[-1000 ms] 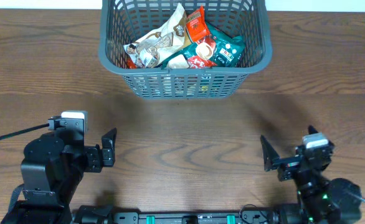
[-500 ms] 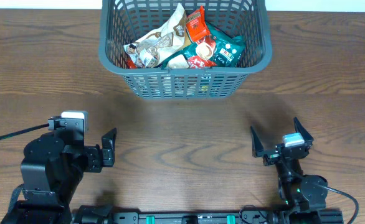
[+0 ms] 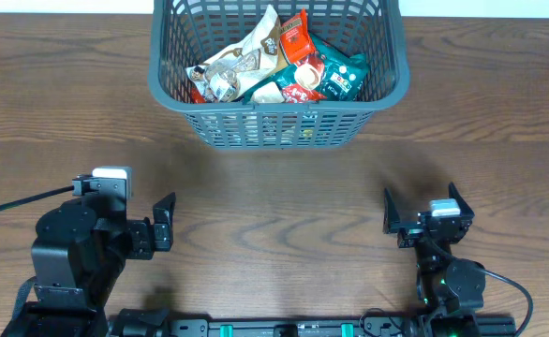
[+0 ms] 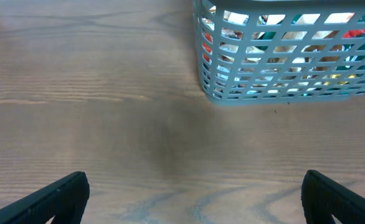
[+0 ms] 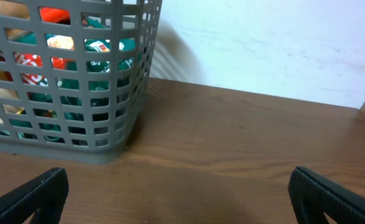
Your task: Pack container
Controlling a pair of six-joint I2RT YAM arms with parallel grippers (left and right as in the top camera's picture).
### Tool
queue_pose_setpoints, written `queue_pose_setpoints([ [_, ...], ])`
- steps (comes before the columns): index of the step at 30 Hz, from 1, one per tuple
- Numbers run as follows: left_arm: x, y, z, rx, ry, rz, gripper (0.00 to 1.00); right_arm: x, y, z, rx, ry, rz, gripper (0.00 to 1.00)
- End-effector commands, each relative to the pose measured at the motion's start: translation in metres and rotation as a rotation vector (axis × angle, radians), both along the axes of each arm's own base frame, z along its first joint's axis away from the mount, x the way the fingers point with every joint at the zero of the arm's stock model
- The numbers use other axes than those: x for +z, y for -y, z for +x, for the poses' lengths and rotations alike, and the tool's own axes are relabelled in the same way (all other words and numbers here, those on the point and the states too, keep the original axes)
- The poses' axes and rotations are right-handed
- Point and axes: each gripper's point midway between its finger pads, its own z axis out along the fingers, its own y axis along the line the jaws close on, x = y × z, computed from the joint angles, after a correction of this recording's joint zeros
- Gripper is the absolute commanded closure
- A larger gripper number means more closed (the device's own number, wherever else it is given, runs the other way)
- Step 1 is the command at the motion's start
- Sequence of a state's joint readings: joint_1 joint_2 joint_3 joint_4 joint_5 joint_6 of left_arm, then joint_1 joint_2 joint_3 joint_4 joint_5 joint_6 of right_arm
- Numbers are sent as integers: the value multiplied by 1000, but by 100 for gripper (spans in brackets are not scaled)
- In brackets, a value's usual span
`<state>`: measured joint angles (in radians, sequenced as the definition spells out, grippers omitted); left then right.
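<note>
The dark grey slotted container (image 3: 166,86) stands at the far middle of the wooden table, filled with several snack packets (image 3: 274,61) in red, green and white. It also shows in the left wrist view (image 4: 223,99) and in the right wrist view (image 5: 132,93). My left gripper (image 3: 164,223) is open and empty near the front left, far from the container. My right gripper (image 3: 422,213) is open and empty near the front right. Each wrist view shows only bare table between the fingers (image 4: 195,202) (image 5: 176,199).
A pale wall (image 5: 270,43) rises behind the table's far edge to the right of the container. A black cable (image 3: 12,206) runs off the left arm toward the left edge.
My right arm has swung left and turned its open gripper to face the container, then settled slightly right. The left arm and the container have not moved.
</note>
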<state>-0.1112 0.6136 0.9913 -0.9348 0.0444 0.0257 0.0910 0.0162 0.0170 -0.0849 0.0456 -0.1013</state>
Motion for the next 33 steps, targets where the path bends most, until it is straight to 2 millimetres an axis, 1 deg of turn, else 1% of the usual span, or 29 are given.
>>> queue_pose_setpoints([
  [1,-1,-4,1,22,-2,6,1,1,1,0,-10,7,25,1],
  [23,0,-5,0,21,2,14,1,1,1,0,-9,7,25,1],
  [24,0,-9,-1,21,10,48,1,1,1,0,-9,7,25,1],
  [28,3,-11,-14,23,63,45,1,1,1,0,-10,7,25,1],
  [30,1,-11,-21,24,108,40,1,1,1,0,-9,7,25,1],
  [33,-9,-12,-24,29,202,25,1,1,1,0,-10,7,25,1],
])
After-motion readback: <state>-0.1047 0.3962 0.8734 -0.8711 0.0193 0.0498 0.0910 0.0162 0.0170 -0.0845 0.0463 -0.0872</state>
